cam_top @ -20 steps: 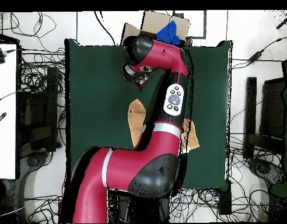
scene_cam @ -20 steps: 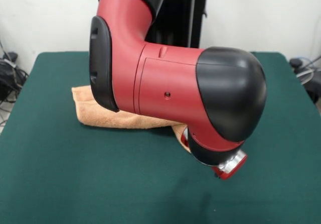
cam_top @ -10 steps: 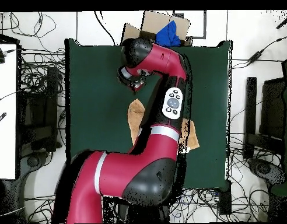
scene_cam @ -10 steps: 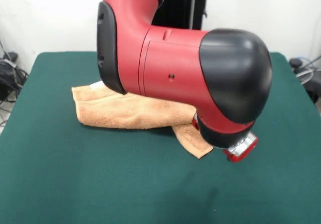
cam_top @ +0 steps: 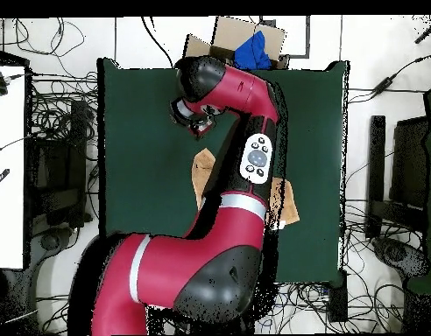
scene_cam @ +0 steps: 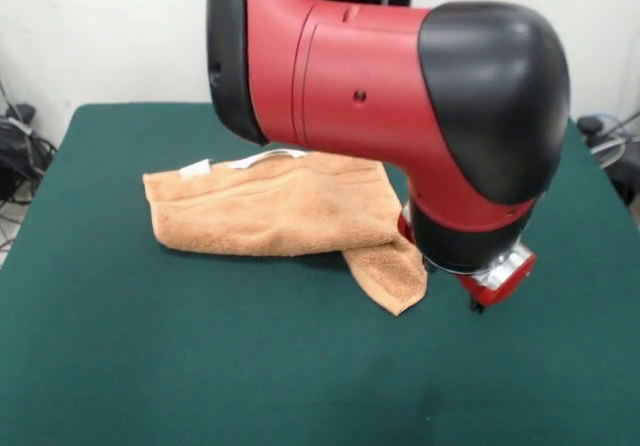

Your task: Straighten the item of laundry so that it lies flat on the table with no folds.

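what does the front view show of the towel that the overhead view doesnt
Only the front view shows the towel nearly whole: doubled over, a corner flap lying toward the camera, white tags at its far edge. Only the overhead view shows the whole arm lying across it, hiding its middle, and cables around the table. Both show it still folded, near the tool.

towel (scene_cam: 275,206) partly behind arm (scene_cam: 390,96)

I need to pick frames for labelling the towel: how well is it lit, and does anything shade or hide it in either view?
Front view: even, soft light; the towel is sharp, its far right edge hidden by the arm, with a thin shadow under its near fold. Overhead view: the arm covers most of the towel, leaving two patches showing; no glare on the table.
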`<state>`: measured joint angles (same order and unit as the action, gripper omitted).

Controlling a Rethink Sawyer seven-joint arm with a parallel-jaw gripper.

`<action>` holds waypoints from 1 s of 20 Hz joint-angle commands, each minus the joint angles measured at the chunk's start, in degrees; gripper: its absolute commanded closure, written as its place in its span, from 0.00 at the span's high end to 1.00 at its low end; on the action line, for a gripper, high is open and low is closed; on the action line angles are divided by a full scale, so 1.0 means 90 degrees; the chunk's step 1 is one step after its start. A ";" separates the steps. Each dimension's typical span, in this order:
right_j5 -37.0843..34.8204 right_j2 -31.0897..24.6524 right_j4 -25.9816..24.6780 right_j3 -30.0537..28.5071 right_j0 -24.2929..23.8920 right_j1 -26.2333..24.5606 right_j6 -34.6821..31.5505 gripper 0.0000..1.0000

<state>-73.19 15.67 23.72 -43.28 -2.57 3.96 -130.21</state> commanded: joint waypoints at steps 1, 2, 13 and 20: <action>0.0977 -0.0183 -0.0298 -0.1232 0.0246 0.0167 -0.1099 1.00; 0.1027 -0.0175 -0.0315 -0.1269 0.0256 0.0184 -0.1092 1.00; 0.1782 -0.0194 -0.0356 -0.2131 0.0396 0.0451 -0.1020 1.00; 0.2046 -0.0219 -0.0318 -0.2475 0.0370 0.0546 -0.0958 1.00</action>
<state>-59.12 15.66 23.16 -53.73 0.59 8.60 -130.21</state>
